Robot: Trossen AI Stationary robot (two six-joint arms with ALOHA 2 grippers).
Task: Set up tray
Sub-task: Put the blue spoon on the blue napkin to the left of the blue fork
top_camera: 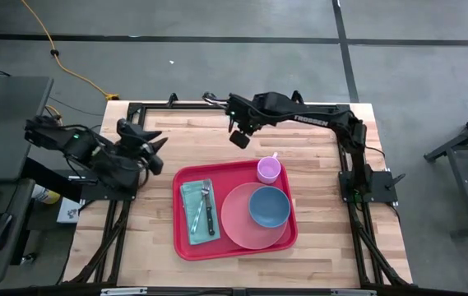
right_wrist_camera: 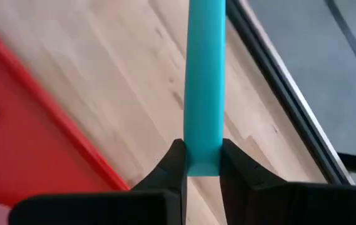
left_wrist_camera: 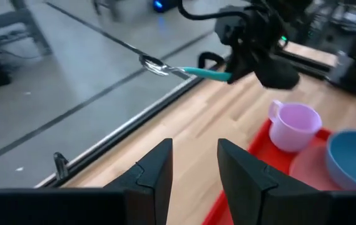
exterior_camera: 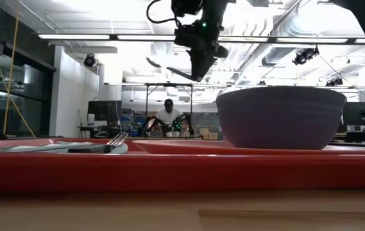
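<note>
A butcher-block table [top_camera: 316,140] seen from above, with two dark robot arms over it. White lettering on the right arm's upper link reads "TROSSEN"; no other writing can be read. At the table's left edge, the left gripper [top_camera: 158,153] hovers over bare wood with its two fingers [left_wrist_camera: 156,175] parted a moderate way and nothing between them. The red tray [top_camera: 186,182] lies flat at the centre of the table, its near-left corner just to the right of this gripper and nearer the table's front edge. Going left to right across the tray: a folded teal napkin [top_camera: 191,196] with a fork [top_camera: 198,207] and a dark-handled knife [top_camera: 210,219] lying on it, then a round pink plate [top_camera: 238,224] carrying a blue bowl [top_camera: 268,206], and a small lilac cup [top_camera: 269,169] standing in the tray's far right corner. Above the table's far edge, well apart from the tray and behind it, the right gripper [top_camera: 217,100] is clamped on the teal handle of a spoon [right_wrist_camera: 205,75]; the left wrist view shows the spoon's metal bowl pointing away from the fingers toward the floor side. In the low view, a person [exterior_camera: 168,114] sits far off in the room behind the table
</note>
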